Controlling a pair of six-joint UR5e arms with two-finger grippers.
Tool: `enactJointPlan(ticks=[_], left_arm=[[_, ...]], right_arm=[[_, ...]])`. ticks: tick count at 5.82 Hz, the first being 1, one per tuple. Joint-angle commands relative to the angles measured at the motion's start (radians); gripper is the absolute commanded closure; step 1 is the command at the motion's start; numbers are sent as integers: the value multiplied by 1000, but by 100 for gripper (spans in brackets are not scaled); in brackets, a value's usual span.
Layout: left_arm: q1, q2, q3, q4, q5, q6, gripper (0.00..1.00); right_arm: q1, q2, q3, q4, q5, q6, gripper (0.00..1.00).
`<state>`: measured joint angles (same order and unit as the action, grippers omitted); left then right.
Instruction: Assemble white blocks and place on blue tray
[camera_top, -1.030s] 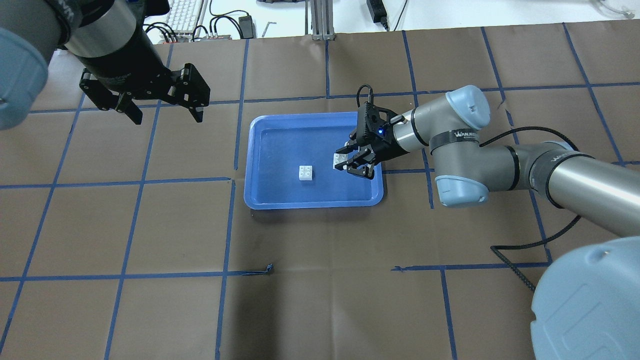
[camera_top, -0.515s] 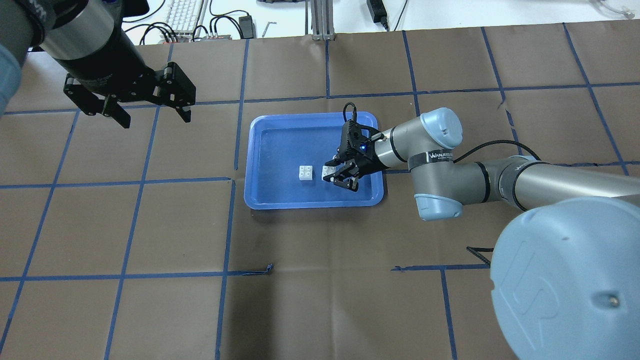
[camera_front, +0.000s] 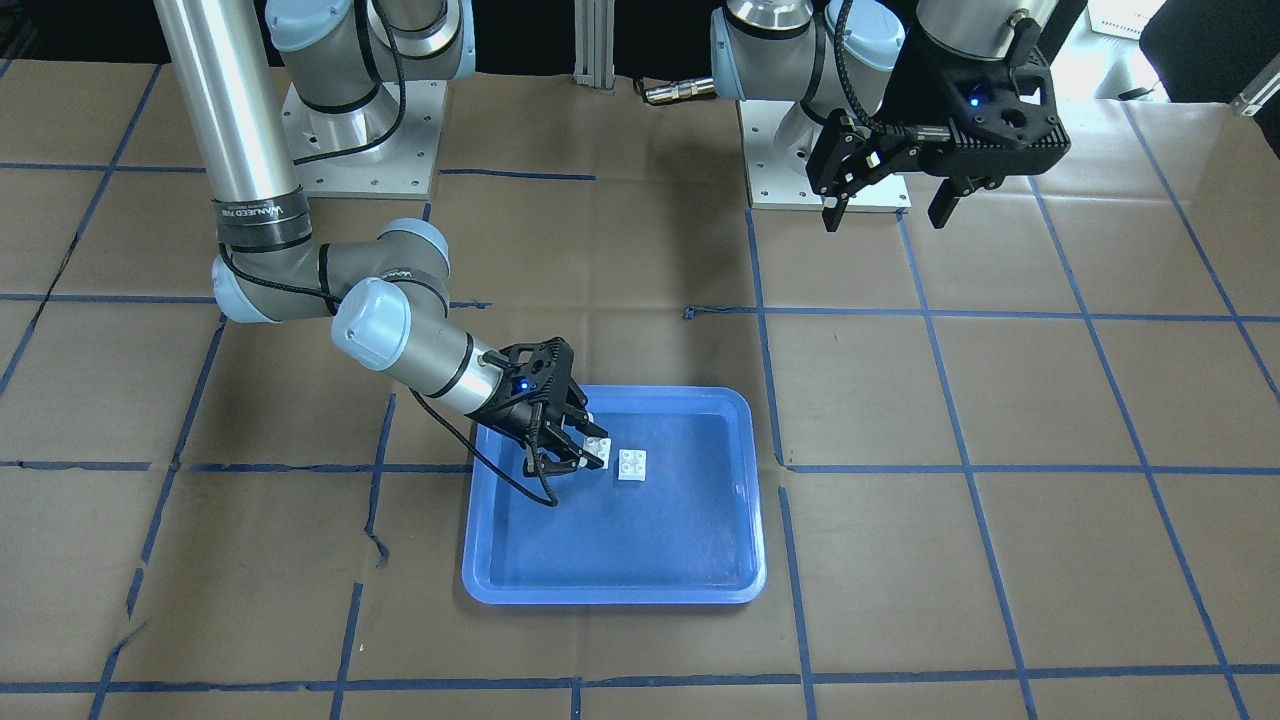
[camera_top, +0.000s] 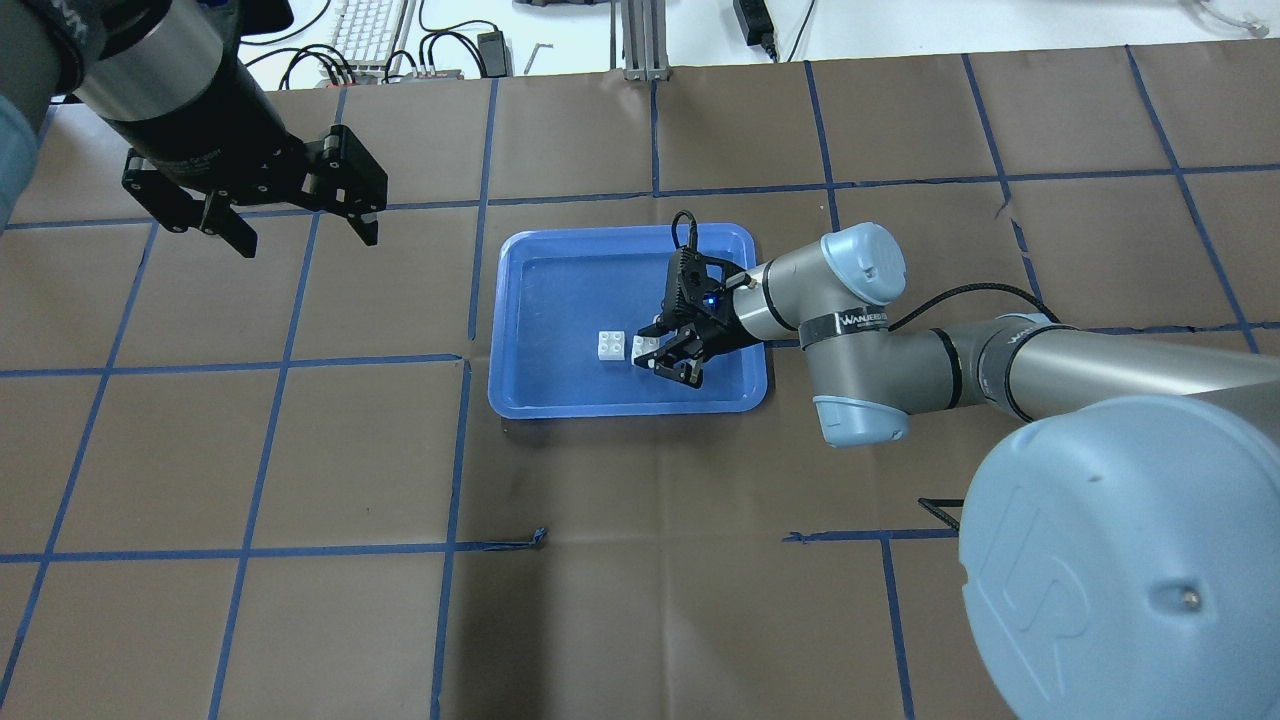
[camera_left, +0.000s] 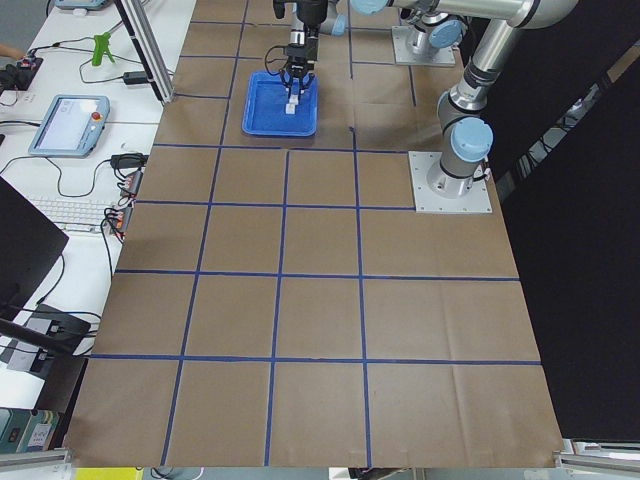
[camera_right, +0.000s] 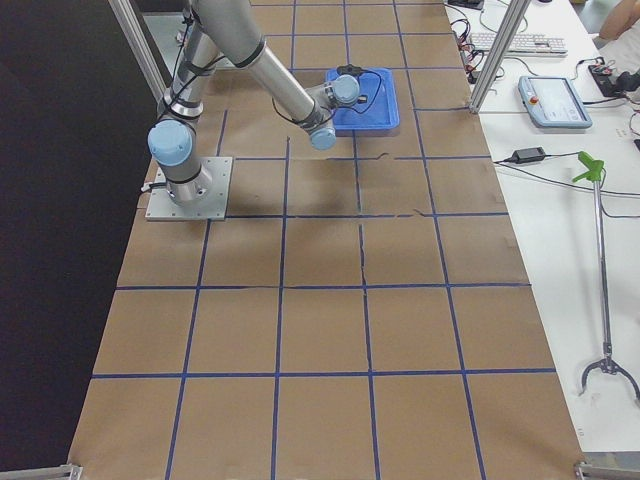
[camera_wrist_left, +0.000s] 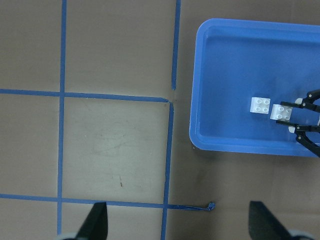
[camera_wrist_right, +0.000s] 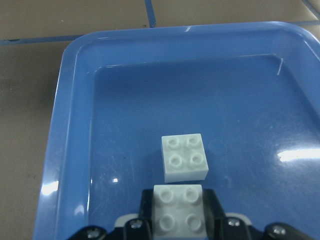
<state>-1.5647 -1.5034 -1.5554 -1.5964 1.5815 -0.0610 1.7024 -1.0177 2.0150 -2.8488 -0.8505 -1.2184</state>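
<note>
One white block (camera_wrist_right: 178, 212) is clamped by its sides in the jaws of the right gripper (camera_top: 657, 352), just beside the other block (camera_wrist_right: 184, 156) on the blue tray (camera_wrist_right: 60, 150); the blocks are likely light, stiff and slick. The jaws of the left gripper (camera_top: 308, 240) are spread apart.

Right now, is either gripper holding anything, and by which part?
The right gripper holds one white block by two opposite side faces, studs up, over the blue tray. The left gripper is open and empty.
</note>
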Motion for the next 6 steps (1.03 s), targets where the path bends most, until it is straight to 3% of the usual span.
enactJointPlan(ticks=[1, 6], left_arm=[[0, 0, 0, 0, 0, 0, 1], [2, 0, 0, 9, 0, 0, 0]], right_arm=[[2, 1, -7, -20, -1, 0, 71], [3, 33, -41, -17, -1, 0, 71]])
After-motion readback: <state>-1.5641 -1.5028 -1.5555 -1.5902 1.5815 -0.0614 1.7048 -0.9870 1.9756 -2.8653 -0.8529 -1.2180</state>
